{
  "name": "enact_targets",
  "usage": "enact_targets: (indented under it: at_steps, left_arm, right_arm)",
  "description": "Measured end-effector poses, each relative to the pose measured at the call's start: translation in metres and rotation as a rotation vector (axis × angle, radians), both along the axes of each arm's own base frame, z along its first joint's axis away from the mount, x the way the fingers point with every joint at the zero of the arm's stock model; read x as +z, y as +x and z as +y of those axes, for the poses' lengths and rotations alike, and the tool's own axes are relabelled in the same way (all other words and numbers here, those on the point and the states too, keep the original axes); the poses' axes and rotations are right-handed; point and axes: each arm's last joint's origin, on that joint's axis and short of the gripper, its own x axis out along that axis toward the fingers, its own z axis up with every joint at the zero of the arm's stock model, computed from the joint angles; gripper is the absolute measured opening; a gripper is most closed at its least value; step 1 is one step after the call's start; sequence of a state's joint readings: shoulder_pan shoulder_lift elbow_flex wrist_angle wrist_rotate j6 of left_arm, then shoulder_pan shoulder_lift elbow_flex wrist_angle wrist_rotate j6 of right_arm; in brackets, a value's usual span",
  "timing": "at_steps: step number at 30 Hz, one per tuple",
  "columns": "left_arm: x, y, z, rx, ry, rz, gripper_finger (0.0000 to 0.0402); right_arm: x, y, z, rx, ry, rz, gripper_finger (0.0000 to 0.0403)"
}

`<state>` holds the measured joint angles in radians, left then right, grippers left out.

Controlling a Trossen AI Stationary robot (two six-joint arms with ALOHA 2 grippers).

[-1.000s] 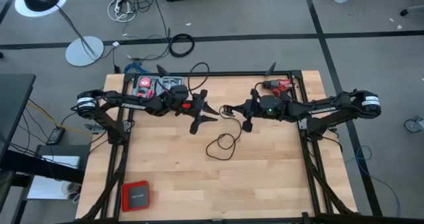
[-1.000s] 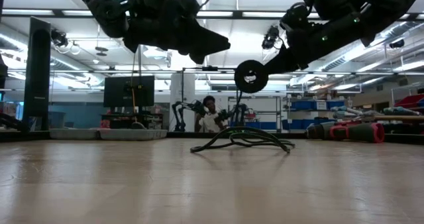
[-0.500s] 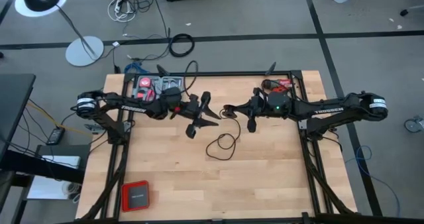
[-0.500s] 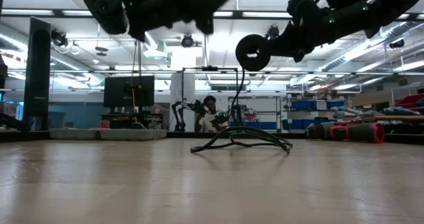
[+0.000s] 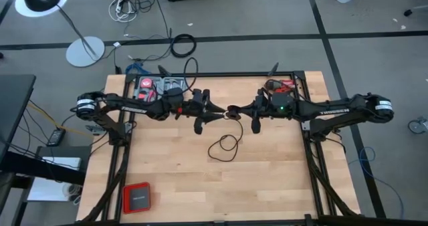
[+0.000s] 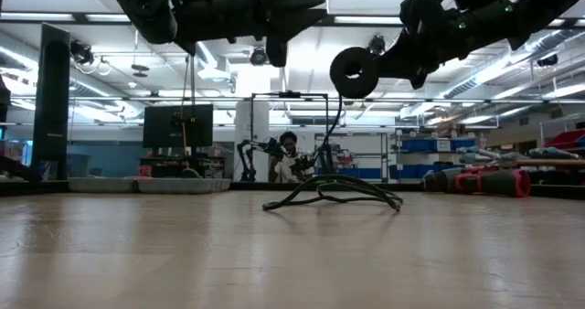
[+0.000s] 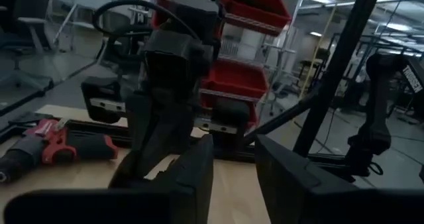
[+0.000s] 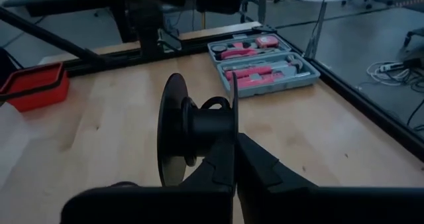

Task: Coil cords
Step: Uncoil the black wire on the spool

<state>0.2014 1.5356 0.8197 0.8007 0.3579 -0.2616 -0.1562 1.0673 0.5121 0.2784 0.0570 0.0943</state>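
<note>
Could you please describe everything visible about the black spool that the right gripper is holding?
The spool is matte black, likely plastic: two round flanges joined by a narrower hub. It is held up off the wooden table, tilted on edge, with one flange pinched in the shut right gripper. The thin black cord runs from it down to a loose loop lying on the table. The left gripper is close beside it, fingers apart; I cannot tell whether they touch.

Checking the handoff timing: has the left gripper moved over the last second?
Yes. In the low view the left gripper has risen higher above the table.
</note>
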Motion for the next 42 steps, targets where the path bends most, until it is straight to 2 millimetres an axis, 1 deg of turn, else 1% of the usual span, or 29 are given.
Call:
enact_targets:
  at_steps: [3,6,10,15,19,25,29,33,35,36,42]
  left_arm:
    - [0.003,0.0,0.006,0.018,0.02,0.035,0.0108]
    - [-0.003,0.0,0.007,0.022,0.031,0.094,0.0106]
    - [-0.009,0.0,0.007,0.015,0.095,0.155,0.0106]
    - [-0.013,-0.001,0.006,-0.031,0.179,0.172,0.0106]
    - [-0.016,-0.001,0.005,-0.039,0.206,0.202,0.0106]
    - [-0.018,-0.001,0.001,-0.053,0.257,0.207,0.0106]
    - [-0.018,0.0,-0.002,-0.054,0.27,0.201,0.0106]
    - [-0.017,0.0,-0.001,-0.039,0.26,0.203,0.0106]
    - [-0.015,-0.002,-0.001,-0.035,0.245,0.219,0.0106]
    - [-0.01,-0.003,-0.001,-0.035,0.241,0.226,0.0106]
    - [0.031,-0.019,-0.004,0.003,0.24,0.261,0.0106]
  right_arm:
    - [0.001,-0.005,0.0,-0.001,0.004,0.021,0.0]
    - [0.003,-0.008,0.001,0.002,-0.005,0.028,0.0]
    - [0.004,-0.009,0.001,0.013,-0.044,0.031,0.0]
    - [0.005,-0.009,0.002,0.051,-0.092,0.03,0.0]
    - [0.007,-0.008,0.004,0.066,-0.114,0.012,0.0]
    - [0.013,-0.006,0.011,0.103,-0.175,-0.078,0.0]
    - [0.003,-0.01,0.013,0.083,-0.193,-0.152,0.0]
    - [-0.006,-0.014,0.013,0.078,-0.18,-0.173,0.0]
    - [-0.008,-0.016,0.013,0.082,-0.179,-0.192,0.0]
    - [-0.007,-0.016,0.014,0.092,-0.18,-0.204,0.0]
    - [-0.008,-0.016,0.012,0.149,-0.191,-0.207,0.0]
